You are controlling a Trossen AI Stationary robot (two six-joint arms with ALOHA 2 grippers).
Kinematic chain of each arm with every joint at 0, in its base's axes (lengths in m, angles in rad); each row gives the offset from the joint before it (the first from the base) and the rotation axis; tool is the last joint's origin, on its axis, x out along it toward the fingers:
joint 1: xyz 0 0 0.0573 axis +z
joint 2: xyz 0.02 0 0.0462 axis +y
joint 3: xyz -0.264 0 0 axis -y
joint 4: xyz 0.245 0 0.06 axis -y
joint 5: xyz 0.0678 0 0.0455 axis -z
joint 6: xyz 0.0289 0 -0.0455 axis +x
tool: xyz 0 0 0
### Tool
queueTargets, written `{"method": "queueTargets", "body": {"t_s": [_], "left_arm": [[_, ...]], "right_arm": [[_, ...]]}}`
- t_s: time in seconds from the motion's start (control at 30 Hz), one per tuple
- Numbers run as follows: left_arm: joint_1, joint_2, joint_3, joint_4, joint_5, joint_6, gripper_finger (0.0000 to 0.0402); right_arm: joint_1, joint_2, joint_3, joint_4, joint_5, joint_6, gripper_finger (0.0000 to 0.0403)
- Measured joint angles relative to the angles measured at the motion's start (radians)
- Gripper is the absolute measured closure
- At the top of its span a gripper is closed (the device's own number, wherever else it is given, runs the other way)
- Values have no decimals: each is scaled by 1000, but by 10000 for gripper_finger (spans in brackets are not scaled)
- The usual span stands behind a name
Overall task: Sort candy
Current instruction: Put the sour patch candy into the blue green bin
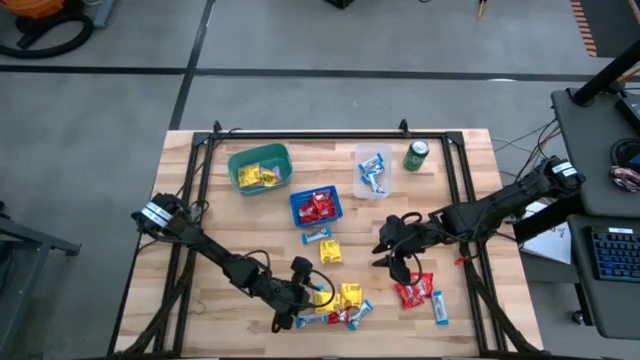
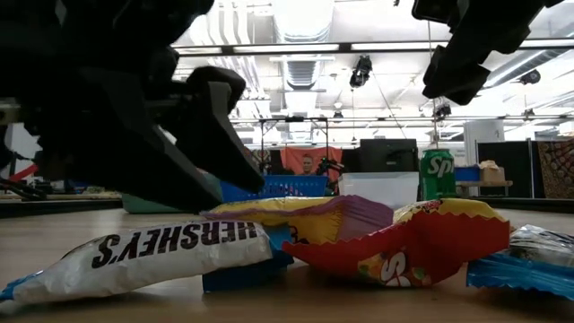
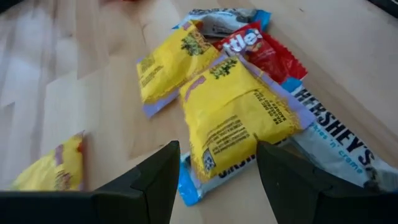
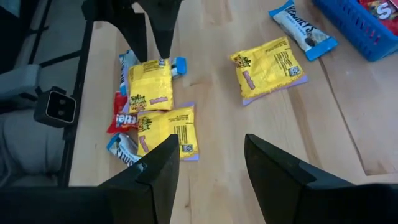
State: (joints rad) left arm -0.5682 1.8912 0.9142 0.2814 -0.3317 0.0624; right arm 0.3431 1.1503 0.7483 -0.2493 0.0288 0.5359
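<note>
The candy lies loose on the wooden table. Near the front edge is a pile holding two yellow packs, a red pack and three blue-and-white bars. My left gripper hangs open low over this pile. Its fingers stand on either side of one yellow pack's near end, and no touch shows. My right gripper is open in the air to the pile's right, above bare wood. Another yellow pack and a bar lie farther back.
At the back stand a green basket with yellow packs, a blue basket with red ones, a clear tub with bars and a green can. Red packs and a bar lie front right.
</note>
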Motion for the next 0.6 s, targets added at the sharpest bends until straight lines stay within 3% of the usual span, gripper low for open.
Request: {"method": "queueTargets", "body": {"t_s": [0.33, 0.47, 0.6], "left_arm": [[29, 36, 0, 66, 71, -1, 223], [30, 36, 0, 65, 76, -3, 272], [30, 34, 0, 62, 84, -10, 347]], "right_arm": [[0, 0, 0, 1, 0, 16, 232], [0, 0, 0, 1, 0, 16, 232], [0, 0, 0, 1, 0, 16, 232]]}}
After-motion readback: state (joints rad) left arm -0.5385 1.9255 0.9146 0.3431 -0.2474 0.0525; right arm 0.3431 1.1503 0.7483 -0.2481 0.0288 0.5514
